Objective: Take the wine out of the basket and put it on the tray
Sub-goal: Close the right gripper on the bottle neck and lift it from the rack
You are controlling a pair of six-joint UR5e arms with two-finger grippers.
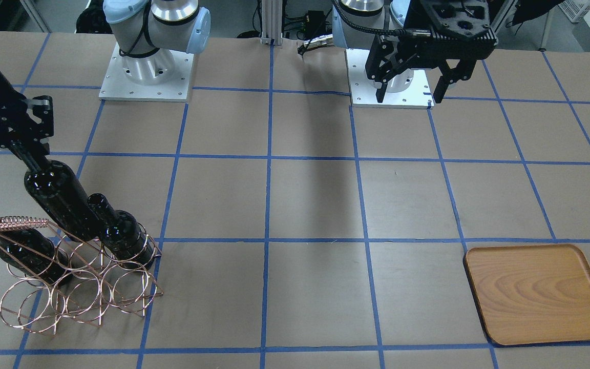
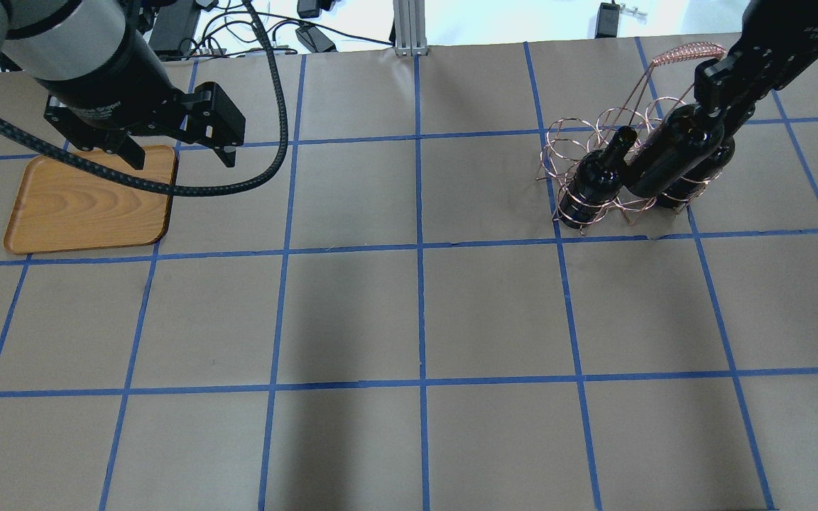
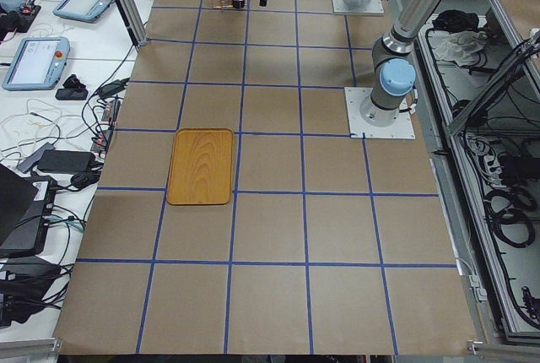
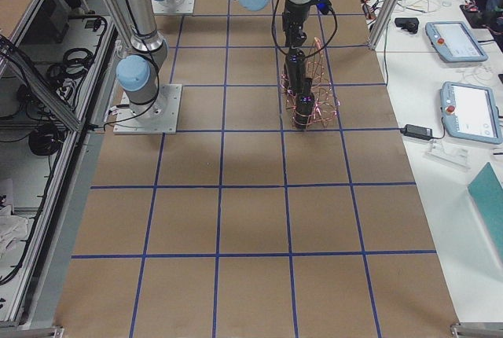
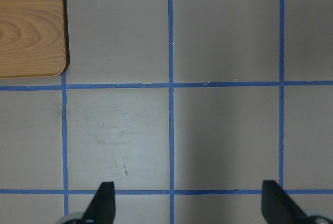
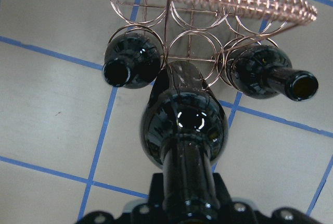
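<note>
Two arms over taped table (image 1: 315,205). Tray (image 1: 538,294) lies flat on L-arm side. Basket (image 1: 16,223) sits well apart on R-arm side w/ 3 btls. Middle wine (image 1: 59,197) is upright, lower end at rings, btwn other 2 btls (image 1: 121,233). R gripper (image 1: 31,151) is clamped on its neck. L gripper (image 1: 408,93) is wide open, holding nothing, near tray.

3 dark wine bottles (image 1: 62,197) are counted, along with 1 copper wire basket (image 1: 16,224) and 1 wooden tray (image 1: 538,292). 2 grippers are seen: 1 left gripper (image 1: 408,96), 1 right gripper (image 1: 28,151).
</note>
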